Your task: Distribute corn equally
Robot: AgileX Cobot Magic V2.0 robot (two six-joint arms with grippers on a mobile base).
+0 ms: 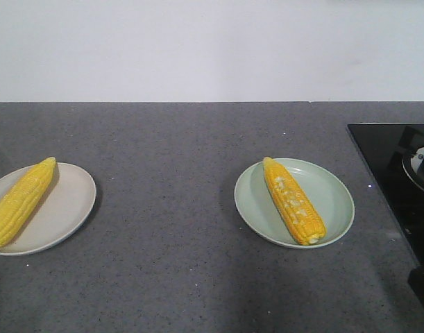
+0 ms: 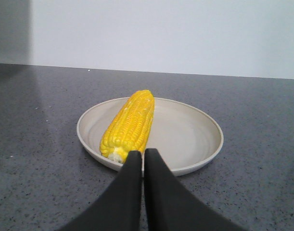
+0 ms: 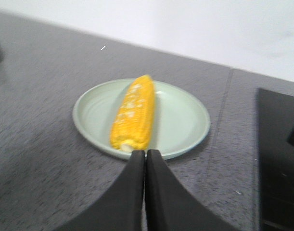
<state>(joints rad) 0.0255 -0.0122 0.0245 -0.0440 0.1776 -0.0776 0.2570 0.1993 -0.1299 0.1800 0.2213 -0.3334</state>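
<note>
Front view: one corn cob (image 1: pixel 18 202) on the beige plate (image 1: pixel 69 208), one patchy cob (image 1: pixel 293 201) on the green plate (image 1: pixel 333 201). Left gripper (image 2: pixel 143 155) and right gripper (image 3: pixel 145 154) closed, empty. Cobs likely stiff, slick, roll-prone; grasp mid-length.

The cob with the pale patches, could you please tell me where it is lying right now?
In the front view, the patchy cob lies on the green plate right of centre, beside the black cooktop.

Speckled matt grey stone-look counter (image 1: pixel 177 208), glossy black cooktop (image 1: pixel 388 166)
</note>
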